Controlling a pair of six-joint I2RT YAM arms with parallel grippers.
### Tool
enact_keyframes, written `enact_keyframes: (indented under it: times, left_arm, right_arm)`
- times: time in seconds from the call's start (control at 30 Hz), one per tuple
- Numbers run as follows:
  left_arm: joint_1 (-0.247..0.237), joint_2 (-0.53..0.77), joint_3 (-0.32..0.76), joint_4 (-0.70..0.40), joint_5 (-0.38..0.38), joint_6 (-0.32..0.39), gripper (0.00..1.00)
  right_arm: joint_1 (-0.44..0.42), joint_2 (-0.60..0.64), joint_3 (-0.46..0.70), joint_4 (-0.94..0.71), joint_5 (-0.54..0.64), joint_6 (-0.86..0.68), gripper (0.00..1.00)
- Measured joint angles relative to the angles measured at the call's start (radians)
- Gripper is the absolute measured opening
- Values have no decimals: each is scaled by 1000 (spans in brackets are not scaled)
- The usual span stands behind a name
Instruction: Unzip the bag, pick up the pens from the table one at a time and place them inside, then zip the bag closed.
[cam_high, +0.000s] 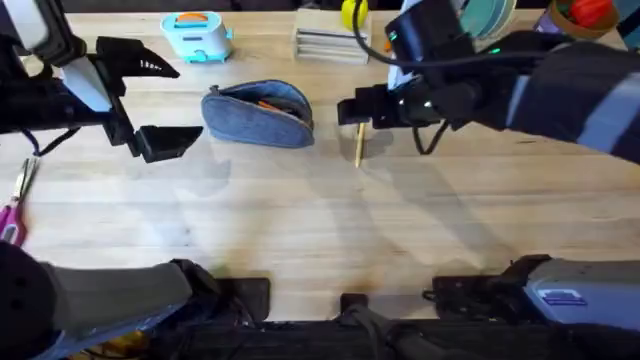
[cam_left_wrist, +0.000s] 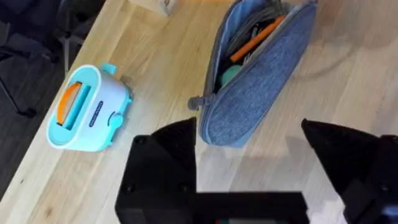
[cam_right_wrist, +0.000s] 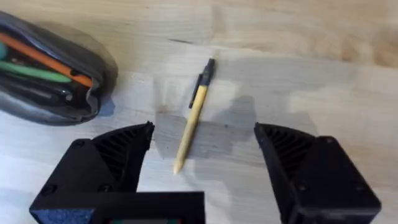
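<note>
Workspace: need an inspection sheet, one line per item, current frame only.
Surface: pale wooden table, bare in the middle.
Job's things: grey-blue bag unzipped, orange pen inside; yellow pen lying on the table beside it.
Clutter: teal toy toaster, pink scissors at the left edge, stacked items at the far edge.
Grippers: left gripper open near the bag; right gripper open over the yellow pen, jaws either side.
Cables: black cable on the right arm.
Surroundings: floor and a dark chair base beyond the table edge.
</note>
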Motion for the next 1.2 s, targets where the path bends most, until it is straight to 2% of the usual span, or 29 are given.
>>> enact_keyframes:
  times: [0.17,0.37,0.63,0.7,0.87,1.0,1.13,1.2]
  left_arm:
    - [0,0,0,0,0,0,993]
    - [0,0,0,0,0,0,993]
    - [0,0,0,0,0,0,994]
    - [0,0,0,0,0,0,994]
    - [0,0,0,0,0,0,994]
    - [0,0,0,0,0,0,993]
    - [0,0,0,0,0,0,993]
    - [0,0,0,0,0,0,993]
  right_arm:
    - [63,107,-3,0,18,145,997]
    - [69,168,-6,-2,-16,181,997]
    - [72,194,11,-20,-6,185,975]
    - [72,197,13,-27,6,185,885]
    - [63,202,13,-43,49,189,521]
    - [61,202,13,-45,60,190,384]
    - [61,205,14,-31,65,195,60]
    - [56,205,14,-30,63,196,45]
